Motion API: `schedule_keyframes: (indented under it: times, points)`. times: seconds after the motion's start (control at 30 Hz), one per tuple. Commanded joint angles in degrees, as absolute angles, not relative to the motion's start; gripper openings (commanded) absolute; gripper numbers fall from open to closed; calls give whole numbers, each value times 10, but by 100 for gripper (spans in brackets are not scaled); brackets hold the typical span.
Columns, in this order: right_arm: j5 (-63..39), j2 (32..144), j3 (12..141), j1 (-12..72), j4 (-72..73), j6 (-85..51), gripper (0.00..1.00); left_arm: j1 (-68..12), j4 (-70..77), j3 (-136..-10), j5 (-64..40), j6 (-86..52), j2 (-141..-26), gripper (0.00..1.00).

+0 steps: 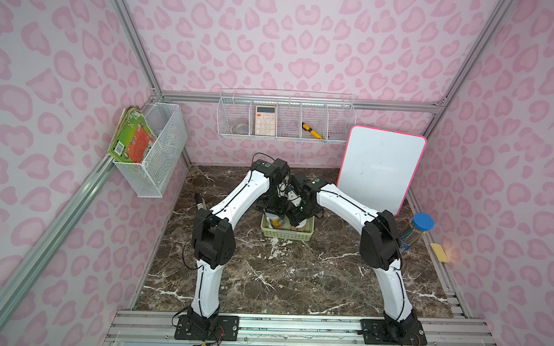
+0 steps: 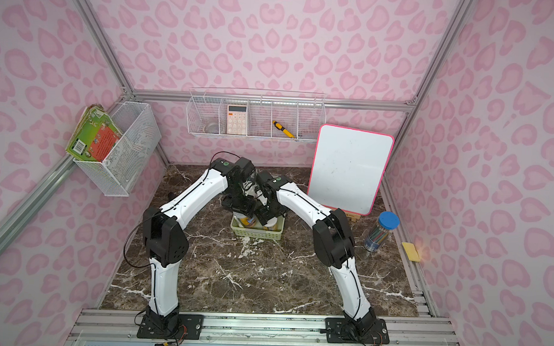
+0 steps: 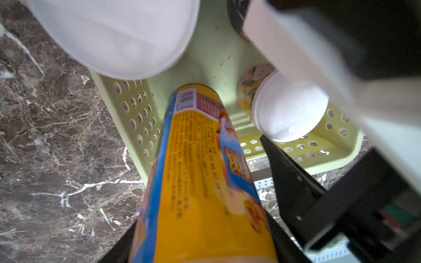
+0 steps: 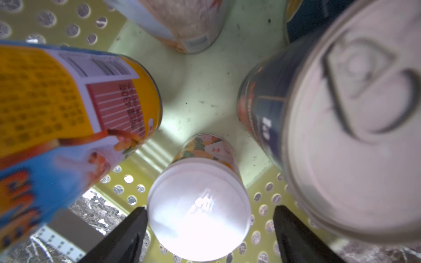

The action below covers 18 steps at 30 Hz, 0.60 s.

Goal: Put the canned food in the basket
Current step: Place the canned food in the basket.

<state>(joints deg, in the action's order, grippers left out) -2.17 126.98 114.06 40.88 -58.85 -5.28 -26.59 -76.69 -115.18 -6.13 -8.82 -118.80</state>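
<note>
Left fingers (image 3: 291, 177) grasp the upright yellow can (image 3: 200, 170), base down inside the basket (image 3: 134, 113); right fingers (image 4: 127, 234) straddle a white-lidded can (image 4: 198, 216), released.

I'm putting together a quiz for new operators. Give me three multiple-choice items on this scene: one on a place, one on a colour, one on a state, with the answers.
1. Where is the pencil tube?
A) hung on the back wall
B) upright on the marble table, near the whiteboard
C) lying across the robot's base rail

2. What colours are on the label of the can in the left claw?
A) red and black
B) yellow and blue
C) plain silver

3. How is the right claw?
A) shut on the pencil tube
B) shut with nothing in it
C) open, astride a white-lidded can

Answers:
1 B: both top views show it standing on the table by the whiteboard.
2 B: the left wrist view shows that label up close.
3 C: its fingers stand apart either side of the lid, and a gap shows beside one of them.
</note>
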Motion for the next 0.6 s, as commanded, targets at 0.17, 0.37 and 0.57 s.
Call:
schedule_keyframes:
  times: [0.17, 0.37, 0.57]
  points:
    - [-35, 1249, 1096, 402, -558, -57, 89, -259, -828, -1177, -98, -72, -1213, 64]
    - [-41, 1223, 1074, 391, -545, -56, 90, -259, -831, -1186, -87, -79, -1223, 97]
    - [-46, 1206, 1054, 384, -528, -60, 90, -259, -833, -1203, -58, -87, -1210, 99]
